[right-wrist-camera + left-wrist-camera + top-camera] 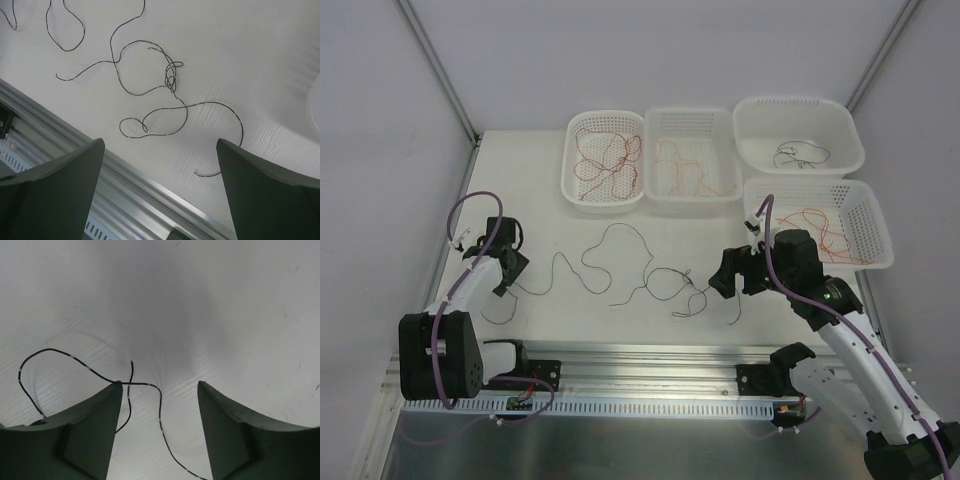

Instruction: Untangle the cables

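Where the white worktop [545, 210] meets the metal rail [650, 352] at its near edge, the black cables [616, 227] sprawl in loose squiggles just beyond that rail, running along most of its length. Beyond the rail's right half they cross in a small knot [171, 80], with a few loops around it and one free end curling back toward the rail.

Just beyond the rail's left end hangs the left tool [160, 390], its jaws apart. A strand [75, 357] runs to the tip of its left finger [85, 435] and on across the gap, but nothing is clamped. Whether strand and finger touch cannot be told.

Beyond the rail's right end the right tool [160, 142] hovers well above the worktop, jaws spread wide, gripping nothing.

Far beyond the rail, at the worktop's back, stand four white baskets. From the rail's left end rightward, the first basket [570, 165] holds dark red cables [610, 158], and the second basket [692, 202] holds orange cables [685, 170]. The third basket [750, 140] holds a thin black cable [798, 152]. The fourth basket [880, 235], nearer the rail than the third, holds orange-red cables [820, 222].
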Robot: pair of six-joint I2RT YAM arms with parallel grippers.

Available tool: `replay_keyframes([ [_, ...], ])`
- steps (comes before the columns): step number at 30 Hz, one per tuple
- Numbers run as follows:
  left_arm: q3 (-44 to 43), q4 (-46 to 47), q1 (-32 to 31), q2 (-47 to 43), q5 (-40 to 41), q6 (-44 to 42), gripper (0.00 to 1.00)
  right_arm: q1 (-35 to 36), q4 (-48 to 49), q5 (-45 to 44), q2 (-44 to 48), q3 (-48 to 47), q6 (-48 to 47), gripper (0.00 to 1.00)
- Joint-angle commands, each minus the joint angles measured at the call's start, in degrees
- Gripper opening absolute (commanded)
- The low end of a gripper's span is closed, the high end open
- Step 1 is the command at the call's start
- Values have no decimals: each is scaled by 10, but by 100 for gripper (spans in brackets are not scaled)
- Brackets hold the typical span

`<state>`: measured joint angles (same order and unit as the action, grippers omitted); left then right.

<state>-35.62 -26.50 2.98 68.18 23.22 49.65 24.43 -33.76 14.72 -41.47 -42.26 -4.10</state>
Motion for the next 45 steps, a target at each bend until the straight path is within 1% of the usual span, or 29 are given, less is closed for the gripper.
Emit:
replay_keyframes([
  [1, -6, 23, 11, 27, 17, 9, 58, 3, 4, 9, 12, 5, -9, 100],
  [2, -9, 23, 14, 37, 11, 3, 50, 3, 4, 8, 12, 5, -9, 100],
  [4, -16, 24, 13, 47, 6, -3, 38, 4, 3, 8, 12, 6, -9, 100],
  [5, -17, 25, 13, 53, -1, -4, 35, 3, 4, 8, 13, 6, -8, 100],
  [6, -20, 27, 13, 56, -4, -10, 25, 3, 4, 8, 14, 6, -9, 100],
  [8, -23, 29, 14, 67, -12, -19, 17, 3, 3, 7, 12, 4, -9, 100],
  [9, -24, 28, 13, 70, -19, -21, 11, 3, 3, 7, 13, 4, -9, 100],
  [12, -27, 32, 13, 80, -39, -31, 0, 3, 1, 7, 16, 3, -8, 100],
  [15, -30, 43, 13, 95, -69, -48, 0, 4, -2, 6, 21, 4, -8, 100],
  [16, -30, 46, 12, 107, -99, -53, 0, 4, -2, 4, 24, 5, -7, 100],
  [19, -36, 51, 6, 119, -151, -63, 0, 4, -3, 3, 25, 7, -6, 100],
  [22, -41, 54, -28, 105, -151, -65, 0, 4, -3, 1, 26, 6, -6, 100],
  [23, -43, 55, -53, 103, -163, -65, 0, 3, -3, 1, 25, 6, -6, 99],
  [25, -58, 55, -80, 103, -175, -68, 0, 4, -4, 0, 23, 6, -5, 100],
  [26, -65, 55, -119, 105, -186, -74, 0, 4, -4, -1, 17, 5, -3, 99],
  [28, -90, 55, -162, 116, -196, -78, 0, 4, -5, -3, 10, 5, 5, 100],
  [29, -99, 56, -198, 121, -205, -76, 0, 4, -4, -4, 5, 5, 8, 100],
  [32, -133, 56, -252, 149, -221, -74, 0, 4, -12, -6, -26, 2, 30, 99],
  [33, -150, 55, -284, 155, -228, -74, 0, 4, -15, -7, -44, 3, 38, 100],
  [38, -197, 55, -345, 203, -252, -81, 0, 4, 6, -5, -79, 24, 116, 100],
  [40, -207, 56, -368, 219, -258, -84, 0, 4, 46, 1, -91, 38, 156, 97],
  [43, -227, 56, -394, 244, -271, -93, 0, 6, 103, 3, -112, 64, 199, 97],
  [45, -242, 55, -410, 259, -281, -99, 0, 10, 142, -6, -143, 75, 218, 97],
])
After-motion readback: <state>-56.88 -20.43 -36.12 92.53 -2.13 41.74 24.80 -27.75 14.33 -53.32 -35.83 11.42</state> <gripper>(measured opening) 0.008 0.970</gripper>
